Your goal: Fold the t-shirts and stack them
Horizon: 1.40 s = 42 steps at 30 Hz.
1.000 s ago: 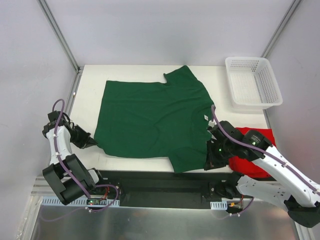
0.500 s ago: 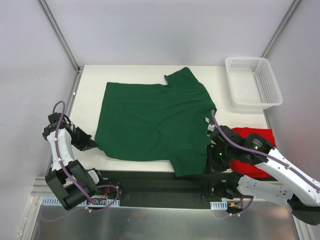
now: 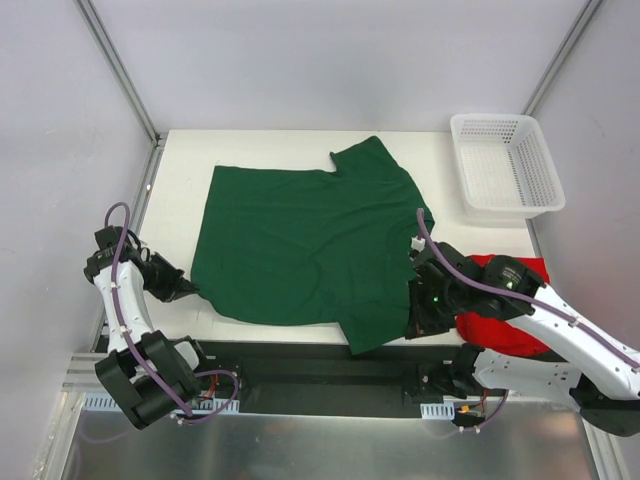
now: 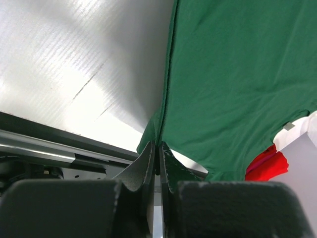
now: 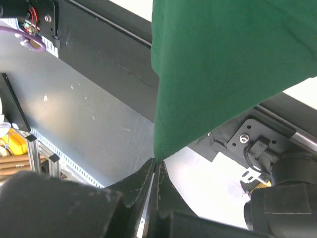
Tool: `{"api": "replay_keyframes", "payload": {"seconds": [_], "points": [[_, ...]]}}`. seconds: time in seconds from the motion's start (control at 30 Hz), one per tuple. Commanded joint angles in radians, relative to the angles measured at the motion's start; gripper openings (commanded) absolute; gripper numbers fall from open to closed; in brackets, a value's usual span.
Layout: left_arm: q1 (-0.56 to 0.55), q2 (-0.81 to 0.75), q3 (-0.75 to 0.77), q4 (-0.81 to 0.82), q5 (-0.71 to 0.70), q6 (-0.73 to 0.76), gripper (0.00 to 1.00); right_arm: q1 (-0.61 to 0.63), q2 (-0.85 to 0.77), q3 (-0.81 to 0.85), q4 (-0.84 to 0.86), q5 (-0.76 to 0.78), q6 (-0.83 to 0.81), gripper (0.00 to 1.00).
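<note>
We've got the green t-shirt [image 3: 305, 240] spread flat across the middle of the white table [image 3: 178, 175] in the top view. 1 sleeve pokes up toward the upper center of the frame, and the near hem runs along the bottom edge of the table.

The left gripper [image 3: 186, 290] sits at the lower left of the shirt. In the left wrist view its 2 fingers are pressed together on the fabric edge at that corner, with almost no gap between them.

The right gripper [image 3: 416, 318] is at the shirt's lower right corner. In the right wrist view its fingers are pinched on the very tip of the cloth, which hangs over the dark front rail below the table edge.

A red t-shirt [image 3: 490, 328] lies bunched at the lower right of the top view, partly hidden under the right arm. A white mesh basket [image 3: 490, 118] sits in the upper right corner of the table, well apart from the green shirt.
</note>
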Motion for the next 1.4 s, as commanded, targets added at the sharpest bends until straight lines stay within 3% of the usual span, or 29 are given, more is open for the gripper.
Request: {"api": "replay_keyframes", "payload": {"seconds": [0.0, 0.23, 0.47, 0.6, 0.87, 0.97, 1.37], "points": [[0.0, -0.028, 0.037, 0.0, 0.045, -0.028, 0.0, 0.003, 0.037, 0.088, -0.079, 0.072, -0.03, 0.01], [0.003, -0.051, 0.038, 0.04, 0.036, -0.057, 0.0, -0.037, 0.099, 0.155, -0.114, 0.138, -0.096, 0.01], [0.011, -0.091, 0.004, 0.124, 0.112, -0.091, 0.0, -0.201, 0.114, 0.162, -0.117, 0.107, -0.217, 0.01], [0.014, -0.1, -0.031, 0.211, 0.224, -0.121, 0.0, -0.241, 0.131, 0.151, -0.11, 0.115, -0.279, 0.01], [0.017, -0.149, -0.134, 0.368, 0.272, -0.235, 0.0, -0.311, 0.16, 0.143, -0.076, 0.101, -0.369, 0.01], [0.015, -0.137, -0.149, 0.457, 0.289, -0.311, 0.0, -0.339, 0.171, 0.151, -0.068, 0.061, -0.403, 0.01], [0.075, -0.045, -0.134, 0.495, 0.296, -0.448, 0.0, -0.388, 0.176, 0.114, -0.022, 0.004, -0.452, 0.01]]}}
